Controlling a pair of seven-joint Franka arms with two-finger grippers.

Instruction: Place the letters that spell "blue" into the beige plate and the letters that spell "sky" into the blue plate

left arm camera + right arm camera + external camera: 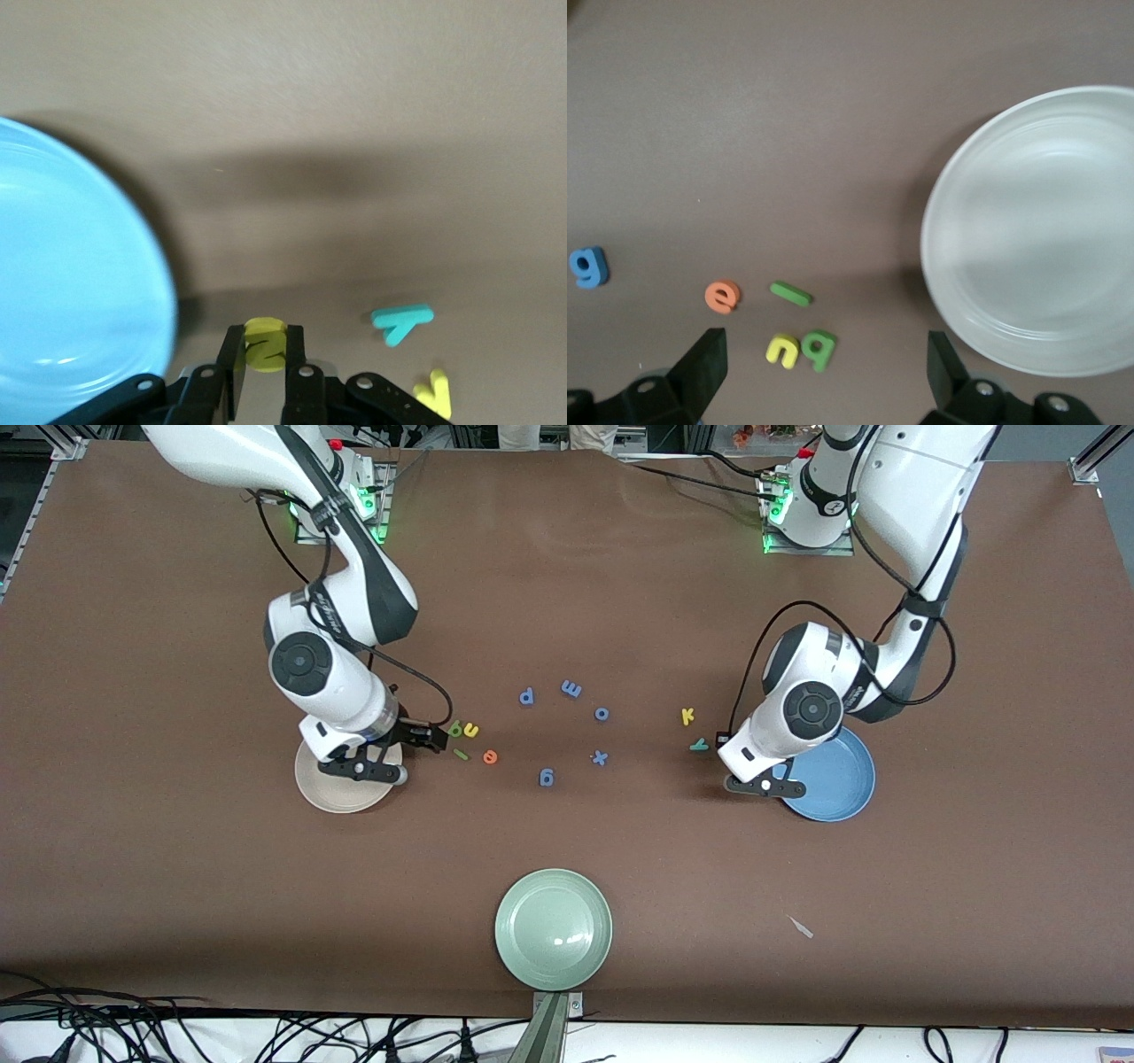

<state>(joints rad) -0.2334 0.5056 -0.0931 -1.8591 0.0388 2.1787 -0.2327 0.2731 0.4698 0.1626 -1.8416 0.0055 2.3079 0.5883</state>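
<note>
Right now our left gripper (263,354) is clamped on the yellow s (264,343) beside the blue plate (837,779), with the teal y (699,745) and yellow k (687,715) lying near it. That hold looks thin, so we judge the letter could twist out or fall short of the rim. Only the left wrist view shows this grip; the front view hides it. Our right gripper (824,367) hangs spread wide over the b (819,349) and u (782,351), beside the beige plate (1036,230).
</note>
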